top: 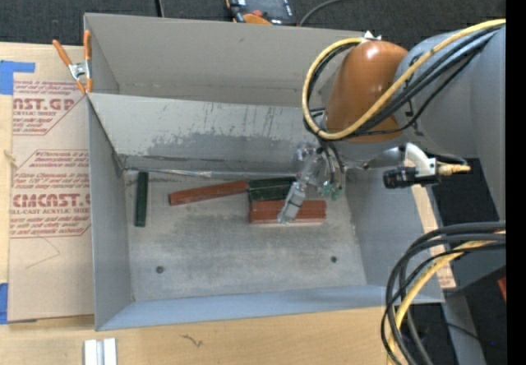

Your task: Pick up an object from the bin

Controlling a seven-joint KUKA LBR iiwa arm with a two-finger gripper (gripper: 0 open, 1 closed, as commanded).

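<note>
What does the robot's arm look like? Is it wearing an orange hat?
Sort of! The arm is big, rounded and pale grey, with a shiny orange cover shaped like a dome near its end. Yellow and black cables loop around it. The gripper is thin, silvery metal. A small black tube on a white bracket sticks out nearby.

A single camera above the grey bin, somewhat off to one side — arm from the right
</note>
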